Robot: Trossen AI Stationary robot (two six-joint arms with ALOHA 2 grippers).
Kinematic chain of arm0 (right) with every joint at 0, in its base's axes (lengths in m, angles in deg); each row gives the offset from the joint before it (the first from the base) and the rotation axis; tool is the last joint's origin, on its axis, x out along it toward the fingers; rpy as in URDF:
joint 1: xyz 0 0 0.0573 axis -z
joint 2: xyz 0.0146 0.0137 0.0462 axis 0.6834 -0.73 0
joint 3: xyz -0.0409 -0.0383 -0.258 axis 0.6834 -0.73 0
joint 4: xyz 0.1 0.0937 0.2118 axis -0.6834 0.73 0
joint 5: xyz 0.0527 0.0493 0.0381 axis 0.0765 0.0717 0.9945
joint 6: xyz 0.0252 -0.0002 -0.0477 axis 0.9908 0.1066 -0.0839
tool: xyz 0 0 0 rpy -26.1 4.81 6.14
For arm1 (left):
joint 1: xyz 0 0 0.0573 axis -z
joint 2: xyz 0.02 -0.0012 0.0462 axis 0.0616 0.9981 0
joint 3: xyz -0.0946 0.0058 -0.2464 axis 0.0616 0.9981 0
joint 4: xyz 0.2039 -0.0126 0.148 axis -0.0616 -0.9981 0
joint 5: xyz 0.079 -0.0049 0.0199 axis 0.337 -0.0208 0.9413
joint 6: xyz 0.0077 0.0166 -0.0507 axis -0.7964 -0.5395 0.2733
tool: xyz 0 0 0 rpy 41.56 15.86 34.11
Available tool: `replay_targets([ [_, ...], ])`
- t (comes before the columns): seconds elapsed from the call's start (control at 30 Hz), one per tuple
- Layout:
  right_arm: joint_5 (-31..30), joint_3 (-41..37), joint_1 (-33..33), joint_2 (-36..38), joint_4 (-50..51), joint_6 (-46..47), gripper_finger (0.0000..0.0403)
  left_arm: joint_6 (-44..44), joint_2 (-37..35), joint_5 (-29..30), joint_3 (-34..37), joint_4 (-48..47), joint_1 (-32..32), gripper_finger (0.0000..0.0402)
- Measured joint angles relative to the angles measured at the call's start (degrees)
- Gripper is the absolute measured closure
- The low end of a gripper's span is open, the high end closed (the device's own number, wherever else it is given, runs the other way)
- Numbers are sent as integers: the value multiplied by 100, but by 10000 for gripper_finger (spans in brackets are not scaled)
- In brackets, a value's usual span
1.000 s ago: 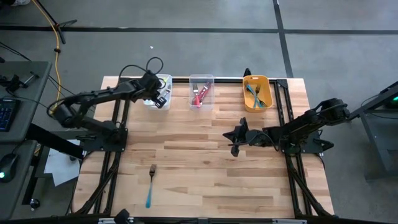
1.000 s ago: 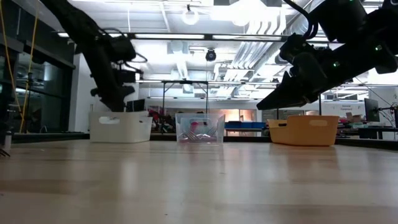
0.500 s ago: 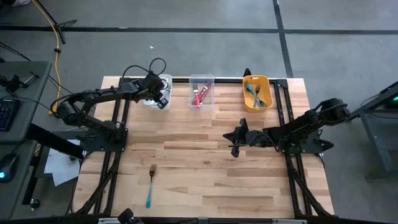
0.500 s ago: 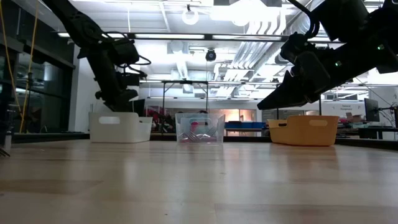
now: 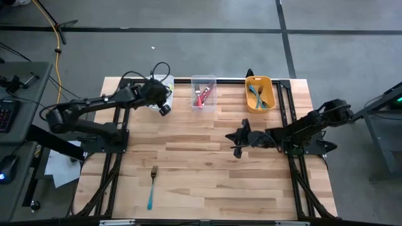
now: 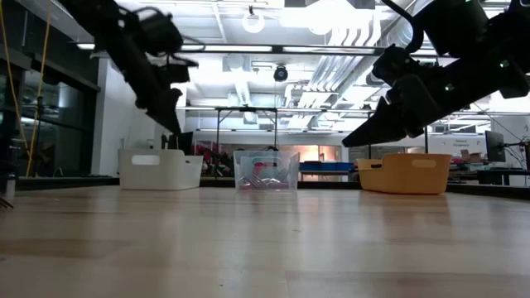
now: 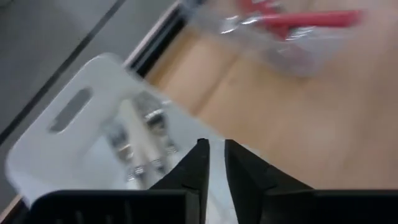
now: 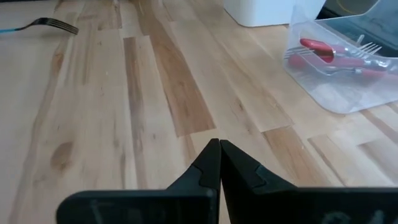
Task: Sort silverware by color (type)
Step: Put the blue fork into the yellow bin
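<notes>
The left tool [image 5: 164, 108] was held raised at the far left, its fingers [image 7: 198, 163] parted by a narrow gap, nothing between them. The right tool [image 5: 237, 139] was held mid-right, fingers pressed together.

Smooth wooden table [image 5: 207, 163], clear plastic bin [image 5: 203, 92], metal-headed forks [image 8: 339, 53]

My overhead ceiling lights [image 6: 252, 21] glare bright; the white bin [image 7: 74, 134] blurs in my left wrist view, table [image 6: 265, 240] glossy.
</notes>
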Motion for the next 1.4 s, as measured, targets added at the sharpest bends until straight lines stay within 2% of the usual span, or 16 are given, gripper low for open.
replay_targets([
  [0.27, -1, 0, 210, 0, -2, -243, 402, 732, -421, 30, 0, -751, 1680, 396],
  [0.4, 111, 0, 284, 0, -2, -374, 402, 1391, -366, 404, 0, -1076, 2714, 401],
  [0.77, 150, 0, 460, 0, -7, -568, 402, 4143, -201, 731, 59, -1559, 5102, 401],
  [0.9, 150, 0, 465, 0, -4, -604, 402, 5296, 61, 808, 59, -1692, 5788, 401],
  [1.1, 157, 0, 465, 1, -3, -662, 402, 6880, 824, 663, 25, -1700, 6640, 398],
  [1.3, 161, 0, 465, 0, -2, -667, 402, 7933, 1764, 421, -378, -1691, 7221, 373],
  [1.4, 163, 0, 465, 0, -2, -667, 402, 8097, 2117, 405, -719, -1723, 7387, 351],
])
